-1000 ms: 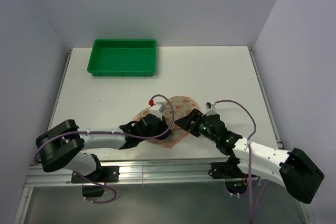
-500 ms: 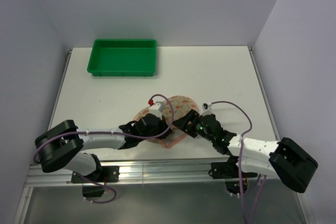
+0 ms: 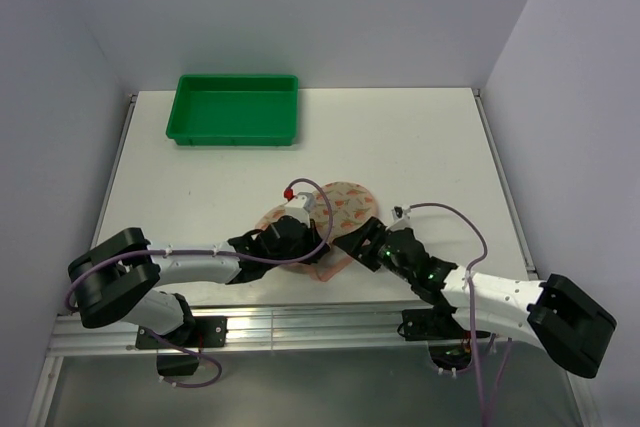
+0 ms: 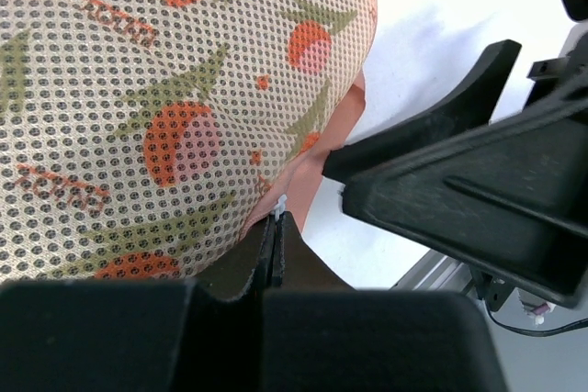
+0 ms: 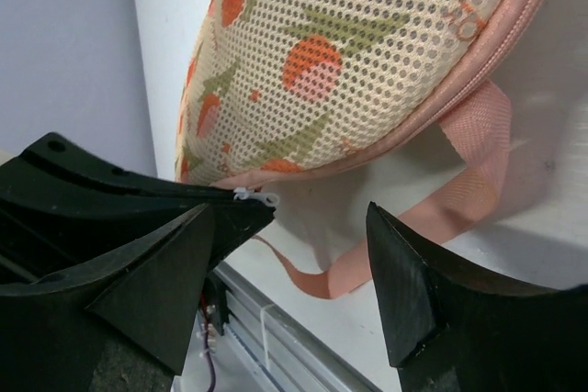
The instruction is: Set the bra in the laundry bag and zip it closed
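Note:
The laundry bag (image 3: 340,205), pale pink mesh with orange-and-green print, lies near the table's front edge and fills the left wrist view (image 4: 165,89). My left gripper (image 4: 276,219) is shut on the bag's small white zipper pull (image 5: 254,196) at the near rim of the bag (image 5: 367,43). My right gripper (image 5: 289,273) stands open just right of it, its fingers (image 5: 413,291) either side of the bag's pink loop (image 5: 464,158) without touching it. From above, the left gripper (image 3: 306,239) and the right gripper (image 3: 353,244) nearly meet. The bra shows in no view.
A green plastic tray (image 3: 237,78) stands at the back left of the white table (image 3: 430,147). The table's metal front rail (image 5: 276,337) runs close below both grippers. Purple cables loop over both wrists.
My right arm has shifted, swinging its gripper in toward the bag's near edge and a little lower, with its jaws slightly narrower. The left gripper and the bag have stayed put.

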Available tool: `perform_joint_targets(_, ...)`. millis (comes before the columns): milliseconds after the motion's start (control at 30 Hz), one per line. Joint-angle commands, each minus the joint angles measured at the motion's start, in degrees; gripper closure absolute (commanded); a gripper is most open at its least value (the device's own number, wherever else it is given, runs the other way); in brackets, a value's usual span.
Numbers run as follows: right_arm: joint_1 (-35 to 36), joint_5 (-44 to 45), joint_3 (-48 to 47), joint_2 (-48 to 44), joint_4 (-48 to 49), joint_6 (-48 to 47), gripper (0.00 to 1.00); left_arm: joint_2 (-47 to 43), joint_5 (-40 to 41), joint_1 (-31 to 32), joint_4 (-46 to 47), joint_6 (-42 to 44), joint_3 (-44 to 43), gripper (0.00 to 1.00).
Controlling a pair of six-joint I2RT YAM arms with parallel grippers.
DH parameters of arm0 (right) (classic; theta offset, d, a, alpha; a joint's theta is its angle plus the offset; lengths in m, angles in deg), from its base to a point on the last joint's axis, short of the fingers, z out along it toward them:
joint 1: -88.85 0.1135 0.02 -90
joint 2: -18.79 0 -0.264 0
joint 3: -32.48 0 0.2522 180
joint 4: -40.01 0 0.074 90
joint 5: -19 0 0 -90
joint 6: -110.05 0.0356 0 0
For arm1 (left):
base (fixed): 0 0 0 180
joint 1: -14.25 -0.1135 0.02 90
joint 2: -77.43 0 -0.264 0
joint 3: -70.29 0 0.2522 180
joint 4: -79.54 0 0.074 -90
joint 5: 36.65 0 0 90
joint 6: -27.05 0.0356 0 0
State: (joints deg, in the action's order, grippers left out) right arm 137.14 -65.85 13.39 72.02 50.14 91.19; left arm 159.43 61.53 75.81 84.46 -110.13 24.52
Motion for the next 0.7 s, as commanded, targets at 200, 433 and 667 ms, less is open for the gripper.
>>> perform_joint_targets(200,-1.2,2.8,-8.1,9.5,4.1,-2.2,0.30,-1.5,-1.5,1.4,3.1,1.6,-0.7,1.00)
perform_joint_targets(433,-2.0,5.6,-7.9,11.5,6.6,-2.3,0.80,-1.0,-0.7,1.4,1.4,1.9,-0.5,1.00)
perform_joint_targets(667,-6.5,6.8,-7.8,10.5,6.6,-5.0,1.00,-4.6,3.9,1.4,-6.4,1.1,1.7,1.00)
